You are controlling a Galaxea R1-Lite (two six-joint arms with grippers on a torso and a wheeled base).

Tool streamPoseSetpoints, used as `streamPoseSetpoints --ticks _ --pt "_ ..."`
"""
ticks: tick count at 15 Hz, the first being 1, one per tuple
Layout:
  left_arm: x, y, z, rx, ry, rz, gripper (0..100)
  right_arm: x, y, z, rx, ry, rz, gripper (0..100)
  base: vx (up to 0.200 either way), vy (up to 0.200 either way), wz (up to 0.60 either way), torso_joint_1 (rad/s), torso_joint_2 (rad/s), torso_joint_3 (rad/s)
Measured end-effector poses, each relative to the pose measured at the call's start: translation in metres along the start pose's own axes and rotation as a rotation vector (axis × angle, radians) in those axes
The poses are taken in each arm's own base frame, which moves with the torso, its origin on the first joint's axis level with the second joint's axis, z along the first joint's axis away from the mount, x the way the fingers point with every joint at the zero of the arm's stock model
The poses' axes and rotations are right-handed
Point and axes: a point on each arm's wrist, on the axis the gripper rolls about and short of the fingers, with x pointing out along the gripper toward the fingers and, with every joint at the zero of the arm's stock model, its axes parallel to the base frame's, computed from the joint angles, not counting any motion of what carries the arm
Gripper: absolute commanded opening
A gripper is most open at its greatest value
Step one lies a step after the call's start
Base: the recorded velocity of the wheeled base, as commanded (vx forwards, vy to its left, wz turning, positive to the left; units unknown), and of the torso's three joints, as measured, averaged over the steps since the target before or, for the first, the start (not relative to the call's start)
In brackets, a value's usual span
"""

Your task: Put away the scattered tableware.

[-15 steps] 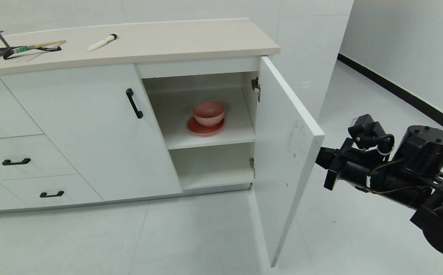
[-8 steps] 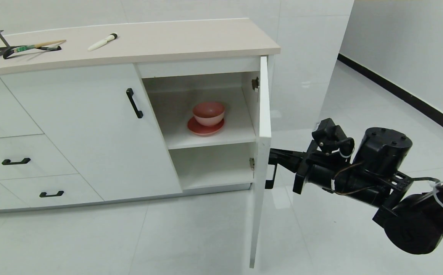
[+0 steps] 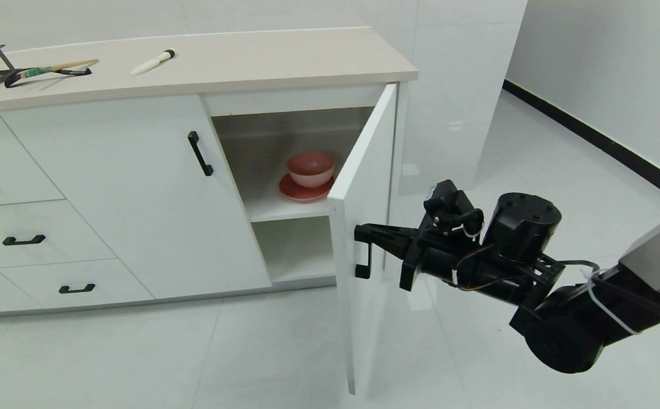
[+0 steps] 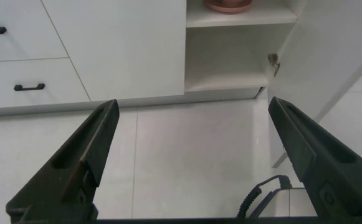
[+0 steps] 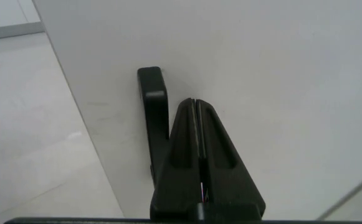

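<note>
White floor (image 3: 136, 352) lies beneath our left hand (image 4: 192, 106), whose fingers are spread wide. Our right hand (image 5: 194, 102), fingers pressed together, touches the half-open door (image 3: 364, 170) beside its handle (image 5: 152, 106). Behind the door, the bowl (image 3: 310, 167) sits on the plate (image 3: 301, 194) on the upper shelf (image 3: 273, 209).

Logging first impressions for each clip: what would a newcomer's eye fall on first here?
The black right gripper stands out, its jaws shut at the outer face of the half-open white cabinet door, right beside the door's black bar handle. Behind the door, a pink bowl sits on a red plate on the upper shelf.
</note>
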Motion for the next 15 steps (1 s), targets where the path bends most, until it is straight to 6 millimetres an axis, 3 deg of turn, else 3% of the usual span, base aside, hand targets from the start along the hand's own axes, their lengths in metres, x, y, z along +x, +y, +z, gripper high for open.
streamPoseSetpoints --ticks 4,8,15 --pt "0.0 0.0 0.0 0.0 0.0 0.0 100 0.027 0.009 -0.01 0.022 -0.042 0.038 0 0.0 0.0 0.0 0.0 0.0 0.0" --pt "0.0 0.0 0.0 0.0 0.0 0.0 100 0.039 0.01 -0.023 0.027 -0.039 0.052 0 0.0 0.0 0.0 0.0 0.0 0.0" --pt "0.0 0.0 0.0 0.0 0.0 0.0 100 0.057 0.008 -0.028 0.013 -0.075 0.058 0 0.0 0.0 0.0 0.0 0.0 0.0"
